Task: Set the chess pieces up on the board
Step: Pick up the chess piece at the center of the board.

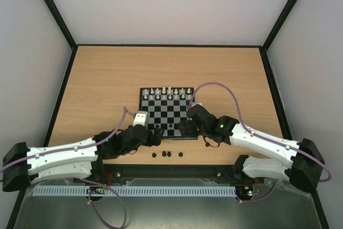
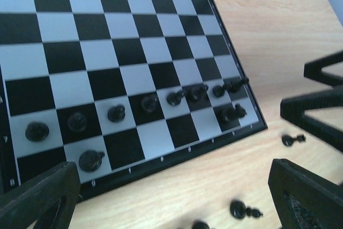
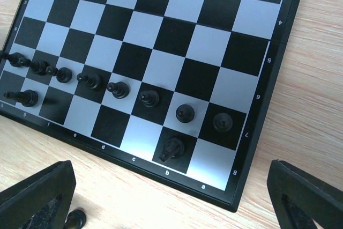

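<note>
1. Pose: my left arm and right arm both reach in from the near edge of the table. The forearms angle toward each other and the wrists sit low by the near side of the board.
2. My left gripper is at the board's near edge, left of centre. Its fingers are spread wide – tabletop, board and black pieces show between them, touching nothing.
3. My right gripper is at the near-right corner, jaws equally wide and empty, its fingers clear of every piece.
4. The board lies mid-table. The white pieces line its far edge.
5. The black pawns stand in a row one rank in from the near edge.
6. Two back-rank black pieces are on the nearest rank, one toward each end (types too small to tell).
7. Four loose black pieces lie on the table just off the near edge – between my two arms.
</note>
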### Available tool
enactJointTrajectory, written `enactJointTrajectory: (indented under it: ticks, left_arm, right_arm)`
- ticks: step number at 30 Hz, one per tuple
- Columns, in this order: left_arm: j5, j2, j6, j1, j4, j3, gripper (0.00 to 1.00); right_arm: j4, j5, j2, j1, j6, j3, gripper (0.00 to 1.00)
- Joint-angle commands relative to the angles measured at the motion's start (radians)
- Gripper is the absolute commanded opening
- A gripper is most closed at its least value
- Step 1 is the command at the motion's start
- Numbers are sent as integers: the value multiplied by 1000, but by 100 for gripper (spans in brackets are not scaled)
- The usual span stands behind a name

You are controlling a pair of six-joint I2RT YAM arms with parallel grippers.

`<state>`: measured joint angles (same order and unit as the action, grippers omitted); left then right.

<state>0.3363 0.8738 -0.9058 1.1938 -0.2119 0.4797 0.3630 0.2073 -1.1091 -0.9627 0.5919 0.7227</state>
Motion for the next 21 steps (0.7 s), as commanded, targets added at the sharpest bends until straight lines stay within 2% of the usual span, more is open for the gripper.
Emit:
enactJointTrajectory:
  ticks: [1, 5, 7, 13, 21]
  left_arm:
    - [154, 87, -29, 6, -55, 125, 99]
    - [145, 131, -44, 2, -108, 212, 99]
    - [144, 133, -39, 3, -101, 207, 99]
    - [141, 84, -40, 2, -40, 84, 99]
    - [93, -67, -52, 4, -63, -5, 99]
  right_arm:
    - [-3, 45, -17, 0, -10, 1, 99]
    - [46, 20, -60, 7, -15, 50, 99]
    - [22, 2, -50, 7, -12, 28, 99]
    - [-68, -44, -10, 7, 23, -75, 99]
    - [-56, -126, 33, 8, 37, -101, 99]
